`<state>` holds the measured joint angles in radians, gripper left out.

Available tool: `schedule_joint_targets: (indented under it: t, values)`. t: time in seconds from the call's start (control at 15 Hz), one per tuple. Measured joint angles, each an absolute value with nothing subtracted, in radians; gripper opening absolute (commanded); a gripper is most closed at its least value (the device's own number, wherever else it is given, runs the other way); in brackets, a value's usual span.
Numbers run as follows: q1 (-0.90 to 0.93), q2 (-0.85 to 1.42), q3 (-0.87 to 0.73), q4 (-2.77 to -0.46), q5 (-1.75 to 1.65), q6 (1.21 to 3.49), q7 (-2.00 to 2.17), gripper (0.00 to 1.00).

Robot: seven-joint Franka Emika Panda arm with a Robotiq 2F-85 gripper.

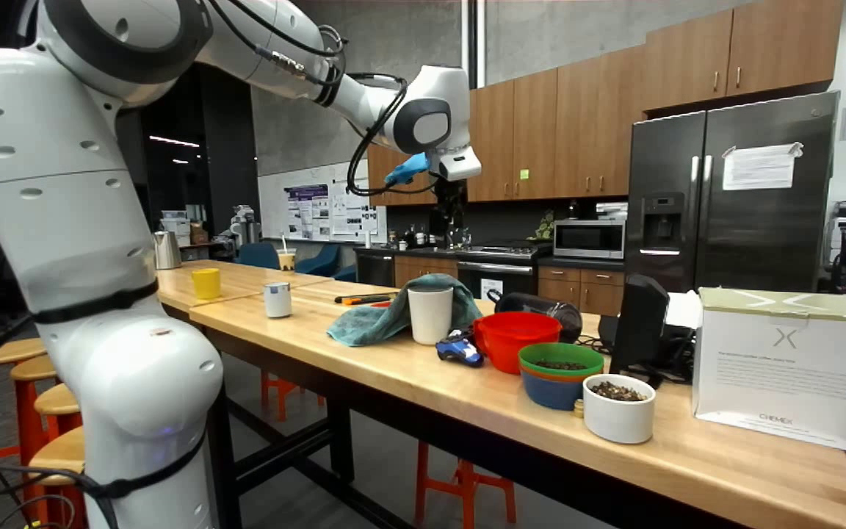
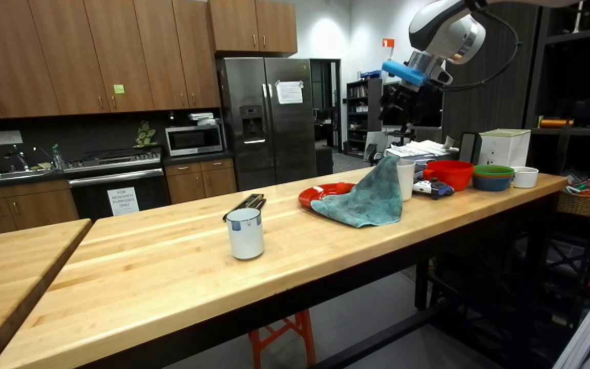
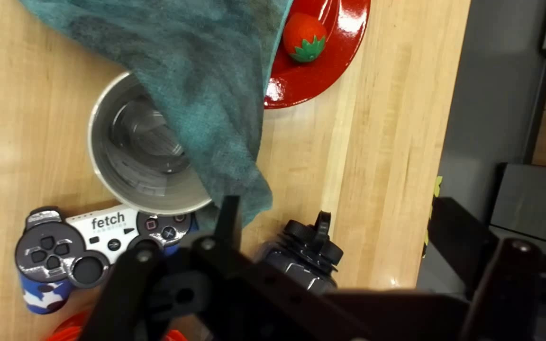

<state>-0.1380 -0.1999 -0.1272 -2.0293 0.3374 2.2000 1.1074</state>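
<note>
Towel: the teal, dark-stained towel (image 3: 197,94) hangs over the side of the cup (image 1: 430,316), hiding part of its mouth in the wrist view; its lower end spreads on the table (image 2: 172,256) beside the cup.
Cup: tall, white and upright on the table; a round, glassy shape shows at its bottom, too unclear to name.
Gripper: the gripper (image 3: 339,213) hangs in the air, higher than the cup, released, its two fingers spread wide apart.
Controller: the blue and white game controller (image 3: 88,227), marked "fetch", lies just beside the cup.
Bottle: the dark bottle (image 1: 537,303) lies on its side near the cup, cap end towards it.
Plate: the red plate (image 3: 334,71) is near the cup, partly covered by the towel, with a red, green-leaved fruit (image 3: 300,35) on it.
Red bowl: the red bowl (image 1: 518,345) sits past the controller from the cup.
Stack: the stacked bowls (image 1: 555,389), green uppermost with dark bits inside, are farther from the cup.
White bowl: the white bowl (image 1: 617,419) of dark flakes is beyond the stack from the cup.
Mug: the blue-patched white mug (image 2: 245,238) stands well apart from the cup, opposite the bowls.
</note>
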Motion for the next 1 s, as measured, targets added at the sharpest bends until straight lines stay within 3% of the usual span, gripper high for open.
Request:
schedule_joint_targets:
  t: [1.0]
  values:
    - [-0.151,-0.233,-0.129,-2.122,0.332,2.197,1.036,1.00]
